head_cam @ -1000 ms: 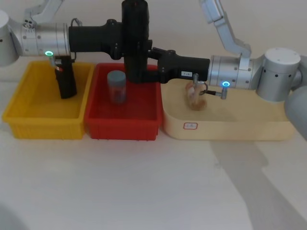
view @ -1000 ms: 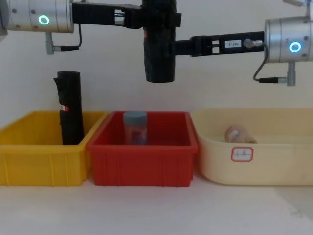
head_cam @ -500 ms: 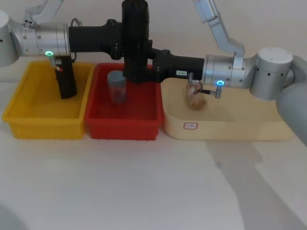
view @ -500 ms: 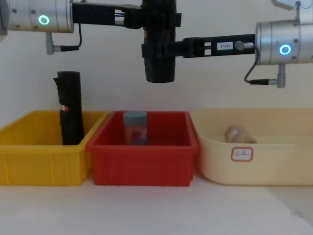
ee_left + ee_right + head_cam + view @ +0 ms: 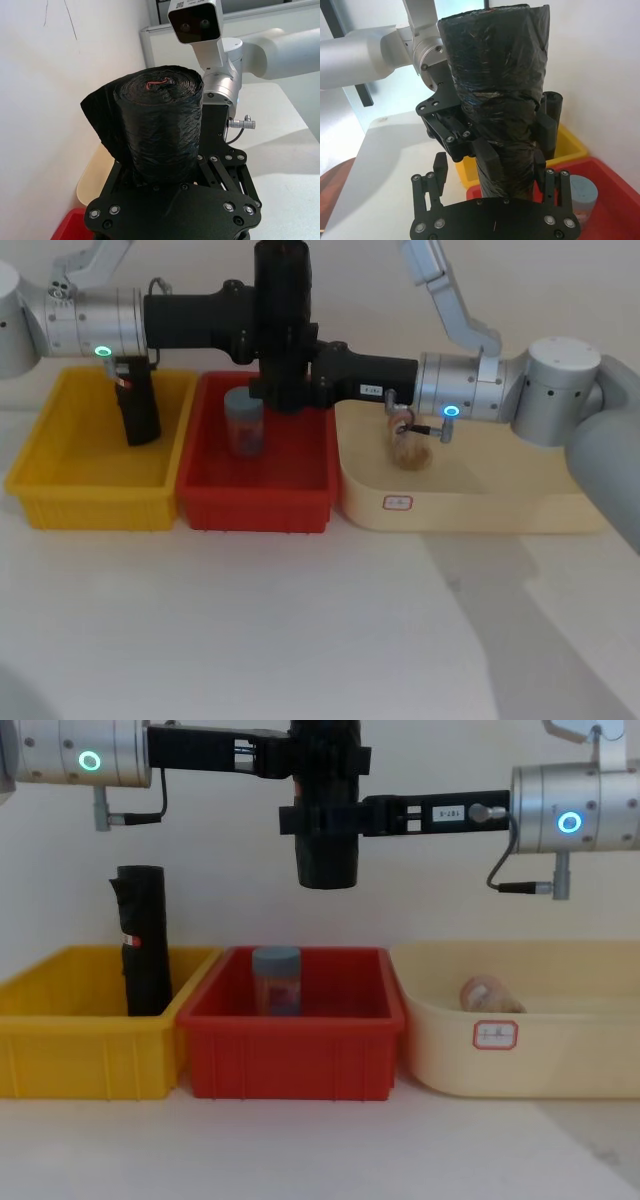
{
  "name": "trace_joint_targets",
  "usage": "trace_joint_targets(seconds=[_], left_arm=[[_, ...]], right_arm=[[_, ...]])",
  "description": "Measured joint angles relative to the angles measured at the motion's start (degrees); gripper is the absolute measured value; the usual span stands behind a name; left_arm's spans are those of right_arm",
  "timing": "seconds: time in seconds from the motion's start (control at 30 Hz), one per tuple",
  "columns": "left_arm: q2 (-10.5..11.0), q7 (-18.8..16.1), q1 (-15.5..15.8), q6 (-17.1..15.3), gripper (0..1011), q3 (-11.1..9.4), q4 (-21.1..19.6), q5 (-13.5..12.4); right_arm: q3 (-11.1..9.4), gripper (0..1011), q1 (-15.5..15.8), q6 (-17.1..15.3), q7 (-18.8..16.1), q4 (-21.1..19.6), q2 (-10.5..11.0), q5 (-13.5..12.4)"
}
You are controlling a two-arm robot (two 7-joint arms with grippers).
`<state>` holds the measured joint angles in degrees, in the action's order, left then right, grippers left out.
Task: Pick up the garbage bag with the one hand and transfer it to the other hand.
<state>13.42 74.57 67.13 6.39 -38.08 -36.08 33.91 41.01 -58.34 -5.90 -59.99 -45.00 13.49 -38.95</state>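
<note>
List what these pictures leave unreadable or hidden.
Garbage bag: chest view, top cut by upper edge.
Label on beige tub: chest view, print too small.
Second roll: chest view, base behind yellow bin wall.
Pale object in tub: chest view, rim hides its underside.

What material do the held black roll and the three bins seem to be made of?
The garbage bag looks like thin glossy plastic film: wrinkled, with light glints and a loose outer flap. The yellow bin, red bin and cream bin look like rigid moulded plastic with a smooth, slightly shiny finish.
</note>
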Motion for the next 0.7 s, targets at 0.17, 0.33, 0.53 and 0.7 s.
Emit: trace_joint_targets(seconds=[0.17,0.33,0.53,0.7], left_arm=[[0.00,0.00,0.00,0.00,418,0.00,0.00,0.00],[0.00,0.00,0.00,0.00,418,0.00,0.00,0.00],[0.00,0.00,0.00,0.00,418,0.00,0.00,0.00],[0.00,0.00,0.00,0.00,418,0.00,0.00,0.00]], right_arm=[[-0.08,1002,-0.26,0.23,-0.23,0.76,-0.53,0.28],[-0.11,1001,-0.56,0.40,-0.39,1.58,-1.01,0.61],[-0.12,1001,-1.02,0.69,-0.67,2.73,-1.73,1.05],[-0.17,1002,-1.31,0.91,-0.86,3.48,-2.14,1.33]])
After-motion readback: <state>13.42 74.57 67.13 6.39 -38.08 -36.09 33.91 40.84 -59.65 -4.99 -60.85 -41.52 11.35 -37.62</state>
